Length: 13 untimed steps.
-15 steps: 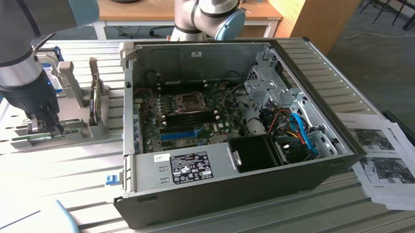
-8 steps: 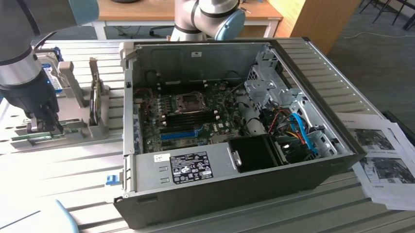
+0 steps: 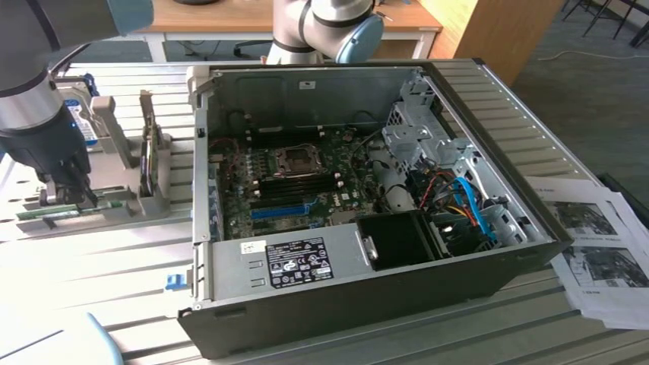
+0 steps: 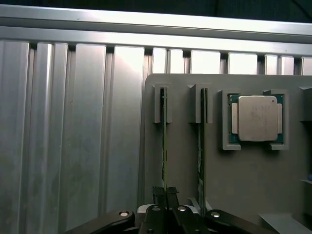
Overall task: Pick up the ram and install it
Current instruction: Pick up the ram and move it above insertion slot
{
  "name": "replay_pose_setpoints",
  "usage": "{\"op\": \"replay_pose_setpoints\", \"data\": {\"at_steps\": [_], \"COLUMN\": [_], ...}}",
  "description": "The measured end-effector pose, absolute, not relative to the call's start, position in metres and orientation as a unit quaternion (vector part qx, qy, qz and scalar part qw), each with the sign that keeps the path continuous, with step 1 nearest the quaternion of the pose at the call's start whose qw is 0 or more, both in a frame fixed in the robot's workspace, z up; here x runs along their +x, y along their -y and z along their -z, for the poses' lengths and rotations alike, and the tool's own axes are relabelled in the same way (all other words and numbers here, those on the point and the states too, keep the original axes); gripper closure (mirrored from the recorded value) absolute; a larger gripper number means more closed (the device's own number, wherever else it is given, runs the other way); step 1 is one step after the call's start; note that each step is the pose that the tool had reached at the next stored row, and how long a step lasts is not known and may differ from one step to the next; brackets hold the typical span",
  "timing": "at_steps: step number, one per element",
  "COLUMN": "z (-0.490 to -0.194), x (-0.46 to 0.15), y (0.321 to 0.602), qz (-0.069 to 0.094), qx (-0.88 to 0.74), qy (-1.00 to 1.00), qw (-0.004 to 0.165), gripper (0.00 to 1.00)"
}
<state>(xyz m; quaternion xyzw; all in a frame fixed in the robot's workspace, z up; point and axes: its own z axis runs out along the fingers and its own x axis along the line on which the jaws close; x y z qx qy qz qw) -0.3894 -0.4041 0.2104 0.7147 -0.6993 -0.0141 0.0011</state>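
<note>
Black gripper pinches narrowly on the thin green ram stick, edge-up in its grey slotted holder, left of its twin; an off-centre grip could tilt and jam it.

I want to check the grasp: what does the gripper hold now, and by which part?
The gripper pinches the ram stick by its thin upper edge, apparently near mid-length; the stick stands on edge in the grey holder.

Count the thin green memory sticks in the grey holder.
2. One thin green memory stick is pinched by the gripper; the second stick stands beside it, nearer the silver processor.
</note>
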Motion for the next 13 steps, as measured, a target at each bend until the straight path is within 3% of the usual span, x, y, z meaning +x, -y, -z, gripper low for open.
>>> {"op": "replay_pose_setpoints", "data": {"at_steps": [13], "z": [-0.222], "x": [-0.389], "y": [0.404], "qz": [0.014], "qx": [0.715], "qy": [0.699], "qw": [0.001], "gripper": [0.89]}}
